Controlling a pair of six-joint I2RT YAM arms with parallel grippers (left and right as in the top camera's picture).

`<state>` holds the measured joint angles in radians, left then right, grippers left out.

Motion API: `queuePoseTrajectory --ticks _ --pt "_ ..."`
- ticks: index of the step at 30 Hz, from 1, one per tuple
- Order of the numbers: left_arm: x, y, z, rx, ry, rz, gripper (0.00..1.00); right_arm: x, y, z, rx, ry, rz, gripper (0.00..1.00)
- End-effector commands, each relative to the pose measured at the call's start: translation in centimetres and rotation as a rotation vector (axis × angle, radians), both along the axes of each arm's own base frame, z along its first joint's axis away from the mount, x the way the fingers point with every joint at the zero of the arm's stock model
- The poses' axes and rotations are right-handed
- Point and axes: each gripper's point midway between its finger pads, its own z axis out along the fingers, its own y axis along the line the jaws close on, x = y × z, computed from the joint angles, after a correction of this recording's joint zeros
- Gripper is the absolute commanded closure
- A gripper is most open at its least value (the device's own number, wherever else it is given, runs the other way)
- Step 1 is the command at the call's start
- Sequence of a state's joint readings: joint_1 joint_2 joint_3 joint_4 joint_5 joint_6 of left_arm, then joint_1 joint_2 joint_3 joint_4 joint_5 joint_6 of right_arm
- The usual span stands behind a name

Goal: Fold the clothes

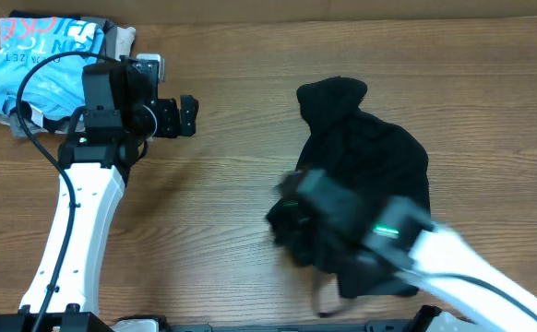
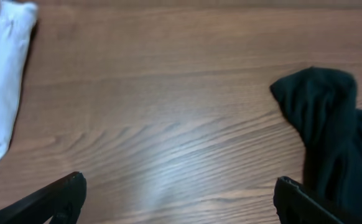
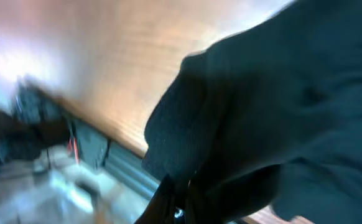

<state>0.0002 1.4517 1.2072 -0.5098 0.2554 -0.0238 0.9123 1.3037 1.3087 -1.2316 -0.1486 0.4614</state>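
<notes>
The clothes, a crumpled black shirt, lie right of the table's middle. My right gripper is at the shirt's near left edge and looks blurred. In the right wrist view its jaws are shut on a fold of the black shirt, which hangs over them and fills most of the frame. My left gripper hovers open over bare wood, well left of the shirt. In the left wrist view its fingers stand wide apart with only tabletop between them, and a black shirt corner lies ahead on the right.
A pile of other garments sits at the back left: a light blue shirt with lettering and a beige piece. A white cloth shows at the left of the left wrist view. The table's front edge is close below the right gripper.
</notes>
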Motion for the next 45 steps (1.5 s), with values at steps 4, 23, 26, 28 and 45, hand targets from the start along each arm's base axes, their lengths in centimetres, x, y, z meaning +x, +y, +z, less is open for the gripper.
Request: queuePoseTrajectory --ticks 4,23,26,28,45 --pt "0.9 -4.1 2.6 -0.034 -0.102 -0.102 0.02 4.8 -11.3 11.4 0.214 -0.427 -0.507 0.96" --pt "0.8 -19.8 1.8 -0.117 -0.186 -0.425 0.00 -0.9 -25.8 26.3 0.308 -0.979 -0.945 0.96" --pt "1.3 -21.8 1.4 -0.132 -0.170 -0.471 0.00 -1.1 -25.9 25.6 0.285 -0.958 -0.941 0.96" --pt "1.9 -23.0 1.1 -0.132 -0.159 -0.487 0.00 -1.2 -25.8 25.0 0.270 -0.936 -0.936 0.96" --pt "5.2 -33.8 -6.0 0.079 0.007 -0.771 0.00 -0.2 -25.0 21.4 0.171 -0.821 -0.909 0.96"
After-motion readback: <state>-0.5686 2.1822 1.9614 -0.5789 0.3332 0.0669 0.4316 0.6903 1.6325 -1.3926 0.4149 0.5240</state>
